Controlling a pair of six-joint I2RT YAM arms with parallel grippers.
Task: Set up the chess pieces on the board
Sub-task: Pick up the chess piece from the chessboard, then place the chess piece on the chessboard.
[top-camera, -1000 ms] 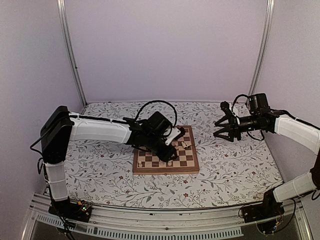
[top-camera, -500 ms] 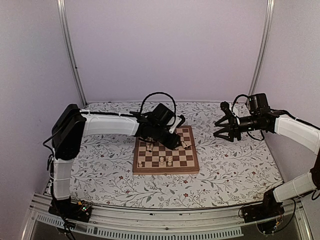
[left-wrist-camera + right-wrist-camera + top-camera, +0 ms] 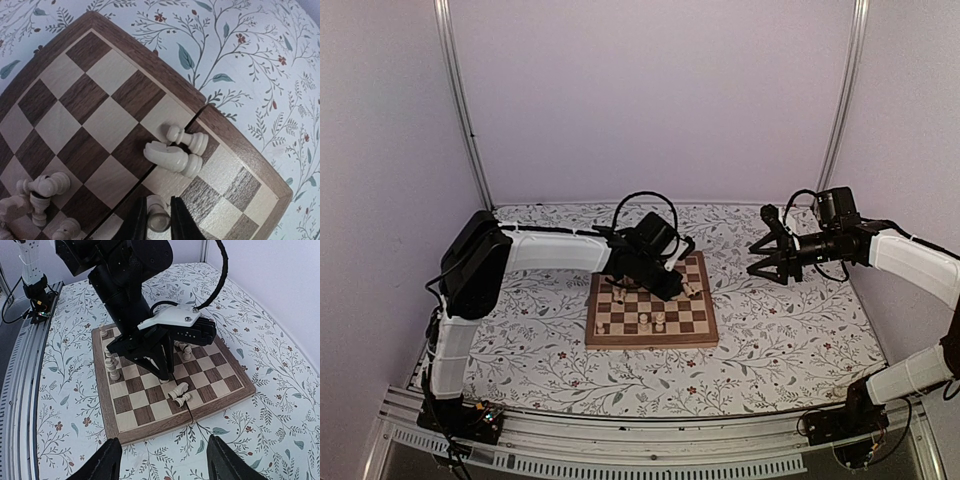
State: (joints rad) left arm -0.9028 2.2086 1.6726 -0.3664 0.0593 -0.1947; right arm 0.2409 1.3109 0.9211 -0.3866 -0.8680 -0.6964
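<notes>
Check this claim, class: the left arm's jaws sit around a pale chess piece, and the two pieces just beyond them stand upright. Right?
Not quite. The left gripper does have its jaws around a chess piece, but the two pieces beyond lie on their sides; the left wrist view shows it.

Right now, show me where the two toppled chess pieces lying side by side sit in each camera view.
Top camera: the two toppled pieces lie small at the board's right edge, halfway along.
Left wrist: mid-picture, just above the fingers.
Right wrist: centre, by the board's near edge.
Shared landmark: the left gripper, shut on an upright piece beside them.
</notes>
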